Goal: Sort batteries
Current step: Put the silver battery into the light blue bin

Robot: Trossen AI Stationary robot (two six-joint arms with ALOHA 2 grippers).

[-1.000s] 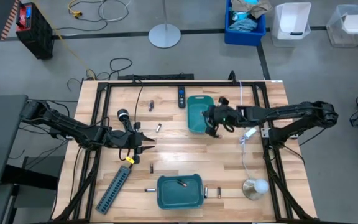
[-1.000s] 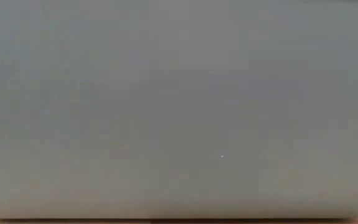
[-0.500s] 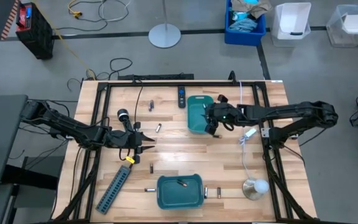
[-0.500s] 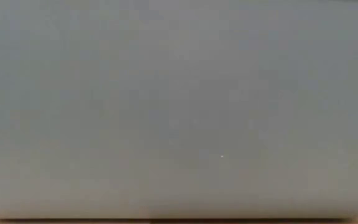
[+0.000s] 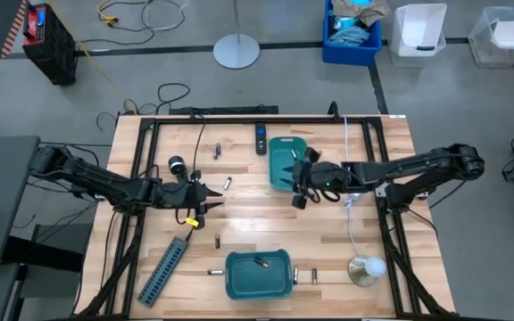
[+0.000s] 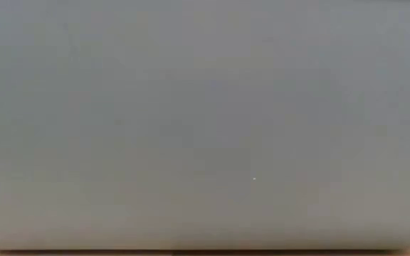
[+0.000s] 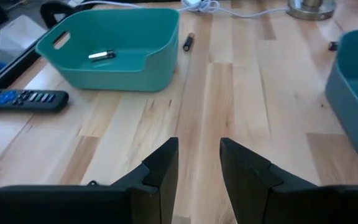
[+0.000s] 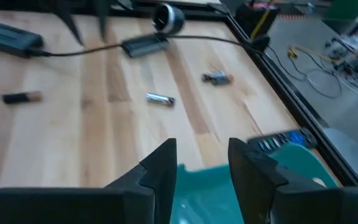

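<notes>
- While the left hand [image 5: 205, 200] waits at centre-left, fingers slightly apart, grasping nothing, the right hand [image 5: 296, 183] has pulled back off the upper bin [image 5: 281, 153] toward frame centre, released.
- Likely a drop just finished; one battery [image 7: 101, 55] lies in that bin.
- Loose batteries [image 8: 160, 99] remain on the surface [image 5: 257, 223], centre-left and bottom.
</notes>
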